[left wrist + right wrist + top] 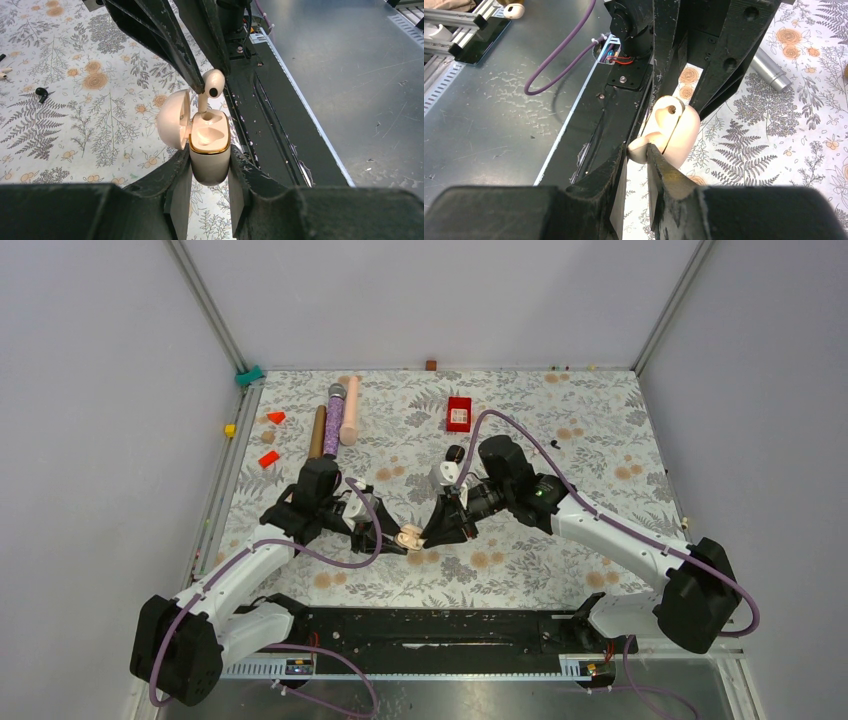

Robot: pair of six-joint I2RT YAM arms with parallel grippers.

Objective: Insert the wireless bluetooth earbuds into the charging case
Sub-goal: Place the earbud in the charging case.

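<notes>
Near the middle of the floral-patterned table point(560, 570), the left gripper point(210, 167) clamps the cream pebble-shaped charging case point(210, 150), its lid open. The right gripper point(639, 150) pinches a whitish stemmed earbud point(213, 83), stem at a well's mouth. Best lowered straight, with the case held steady.

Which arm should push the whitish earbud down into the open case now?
Right. The right claw pinches the whitish earbud, with its stem at a slot of the open case, while the left claw clamps that case.
</notes>
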